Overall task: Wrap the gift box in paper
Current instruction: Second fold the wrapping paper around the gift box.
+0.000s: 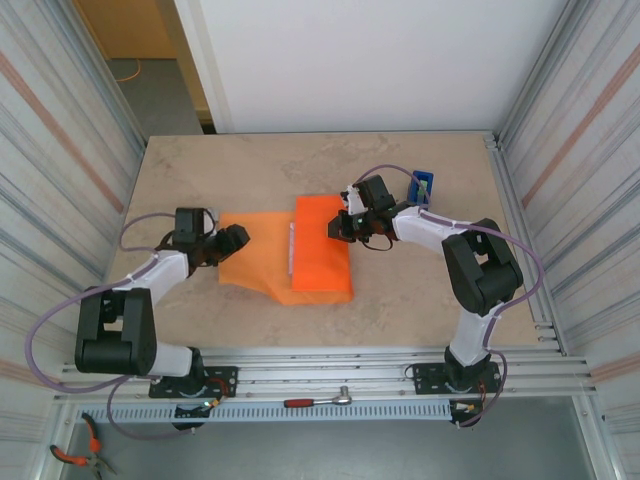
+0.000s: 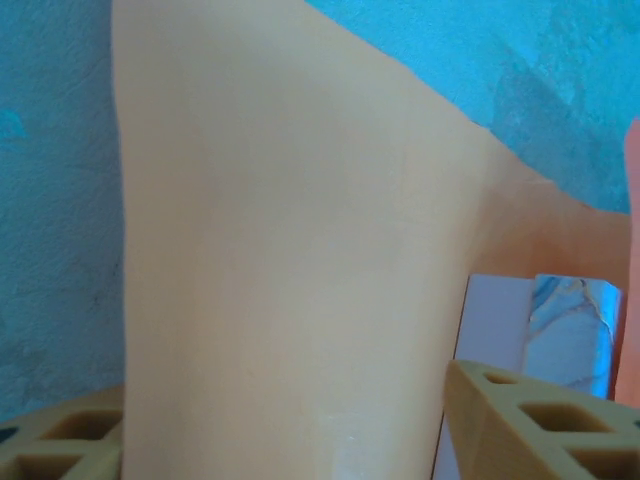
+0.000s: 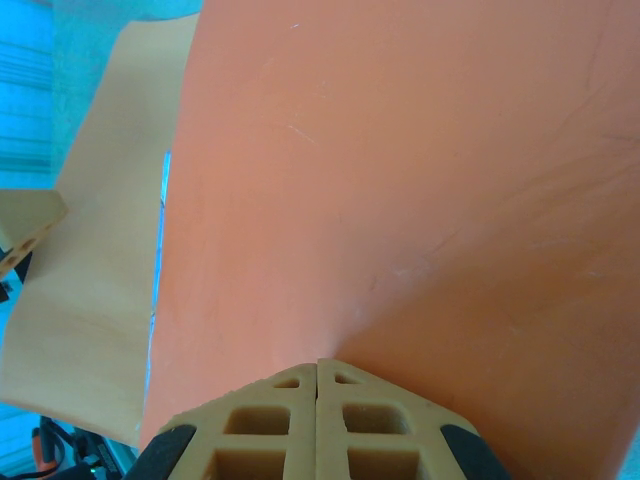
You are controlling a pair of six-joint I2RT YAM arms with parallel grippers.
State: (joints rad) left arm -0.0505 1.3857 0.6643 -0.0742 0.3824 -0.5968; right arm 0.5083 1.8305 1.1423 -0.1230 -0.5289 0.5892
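The orange paper [image 1: 255, 262] lies across the middle of the table. Its right part is folded over into a raised orange block [image 1: 322, 250], and the gift box is hidden underneath. A thin pale strip [image 1: 291, 250] shows along the fold's left edge. My right gripper [image 1: 338, 226] is shut, its joined tips [image 3: 318, 362] pressing on top of the folded paper [image 3: 420, 180]. My left gripper [image 1: 240, 238] sits at the flat sheet's left edge. Its fingers [image 2: 540, 420] stand apart, with the pale sheet [image 2: 290, 250] spanning the gap between them.
A blue tape dispenser [image 1: 424, 187] stands behind the right arm near the table's right edge. Metal wall panels close in both sides. A ratchet [image 1: 320, 400] lies on the front rail and pliers [image 1: 75, 455] lie lower left, both off the tabletop.
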